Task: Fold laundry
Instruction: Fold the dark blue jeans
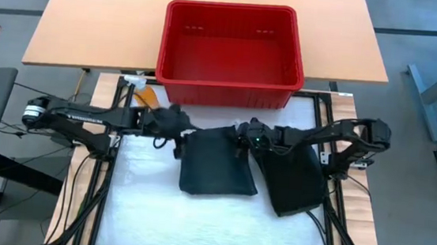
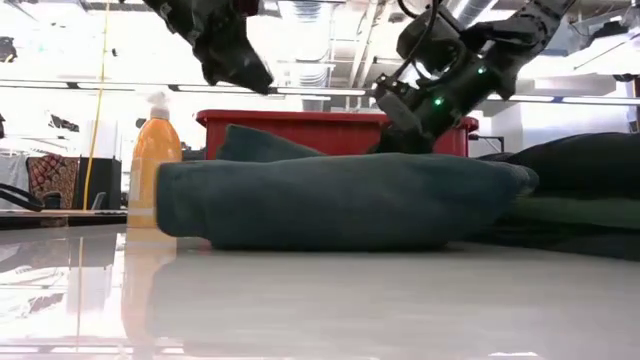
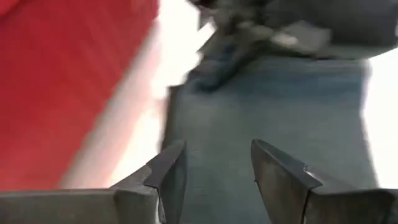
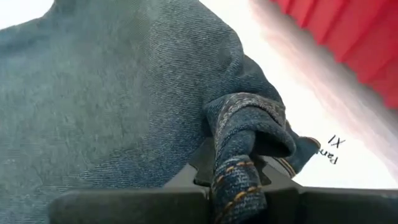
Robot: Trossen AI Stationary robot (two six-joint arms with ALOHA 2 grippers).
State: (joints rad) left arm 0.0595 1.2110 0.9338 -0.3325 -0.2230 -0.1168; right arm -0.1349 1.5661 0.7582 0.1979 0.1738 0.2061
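Left gripper [image 1: 177, 127]: raised above the left edge of the folded garment [image 1: 216, 164], fingers parted, nothing held.
Folded garment: laid mid-table, in front of the red basket [image 1: 232, 44].
Right gripper [image 1: 248, 133]: clamped on the garment's stitched hem.
Second pile [image 1: 295, 177]: dark cloth, just right; its make-up cannot be told.
Risk: the fold may be dragged open if the hem is pulled while pinched.

Right up close, a dark blue-green denim garment [image 4: 124, 93] fills most of the view, its twill weave plain to see. A thick seamed edge with orange-tan stitching [image 4: 239, 168] bunches into a fold and runs down between the right gripper [image 4: 236, 196] jaws, pinched there. Beyond lies the white desk surface [image 4: 348, 143], with the red ribbed plastic basket [image 4: 354, 31] at the corner.
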